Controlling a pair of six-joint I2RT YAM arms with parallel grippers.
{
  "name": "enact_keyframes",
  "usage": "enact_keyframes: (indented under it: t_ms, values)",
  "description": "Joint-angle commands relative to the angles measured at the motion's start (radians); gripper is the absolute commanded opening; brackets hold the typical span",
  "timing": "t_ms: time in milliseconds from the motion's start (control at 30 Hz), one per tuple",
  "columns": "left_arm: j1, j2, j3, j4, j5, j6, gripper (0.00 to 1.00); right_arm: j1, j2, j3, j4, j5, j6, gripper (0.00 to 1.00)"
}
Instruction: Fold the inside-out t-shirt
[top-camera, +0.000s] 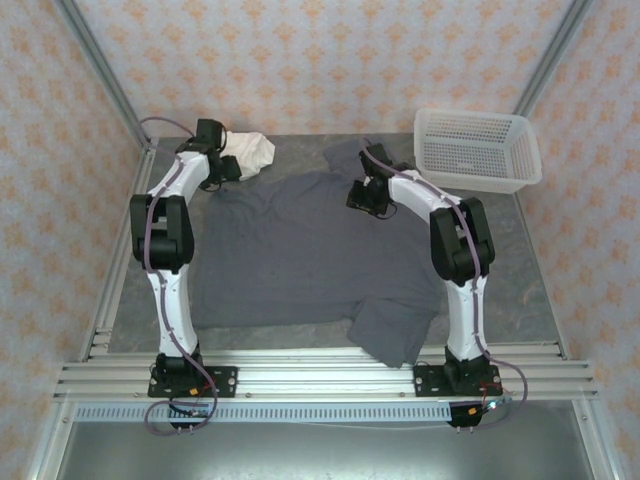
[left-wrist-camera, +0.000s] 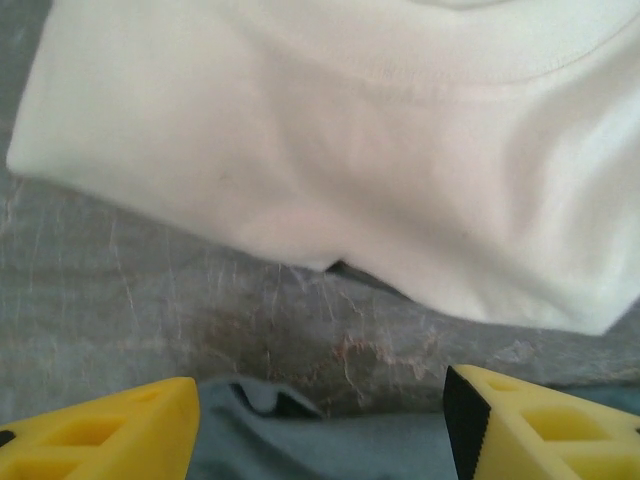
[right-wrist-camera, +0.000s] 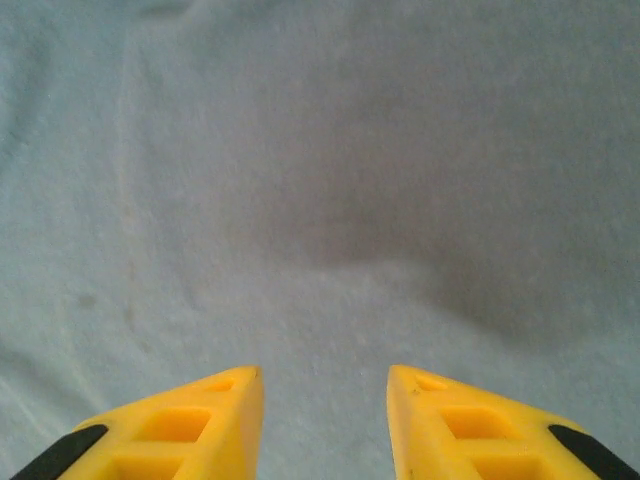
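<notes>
The inside-out t-shirt (top-camera: 300, 250), dark slate-grey, lies spread over the middle of the table, one sleeve sticking out flat at the near right. My left gripper (top-camera: 228, 168) hangs open at the shirt's far left edge. In the left wrist view its yellow fingers (left-wrist-camera: 100, 430) stand wide apart with nothing between them, and the shirt's edge (left-wrist-camera: 330, 445) lies just below the left gripper (left-wrist-camera: 320, 380). My right gripper (top-camera: 358, 195) is over the shirt's far right part. The right wrist view shows the right gripper (right-wrist-camera: 323, 378) open, with flat grey fabric (right-wrist-camera: 320, 200) under it.
A cream-white garment (top-camera: 250, 150) lies folded at the back left, just beyond the left gripper, and shows large in the left wrist view (left-wrist-camera: 350, 150). A white mesh basket (top-camera: 478, 150) stands at the back right. Aluminium rails (top-camera: 320, 375) run along the near edge.
</notes>
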Motion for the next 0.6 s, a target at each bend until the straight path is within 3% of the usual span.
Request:
enact_keyframes:
  t_ms: [0,133,367,567]
  values:
    - [0.005,0.062,0.138,-0.175,-0.063,0.169,0.67,0.0,-0.058,-0.013,-0.079,0.01,-0.052,0.37]
    - [0.005,0.113,0.182,-0.246,-0.079,0.219,0.65,-0.001,-0.06,-0.026,-0.128,0.06,-0.037,0.37]
    - [0.006,0.132,0.135,-0.235,0.031,0.278,0.63,-0.001,-0.077,-0.072,-0.133,0.09,-0.001,0.36]
    - [0.014,0.192,0.186,-0.247,-0.071,0.269,0.63,-0.007,-0.081,-0.09,-0.158,0.13,0.036,0.36]
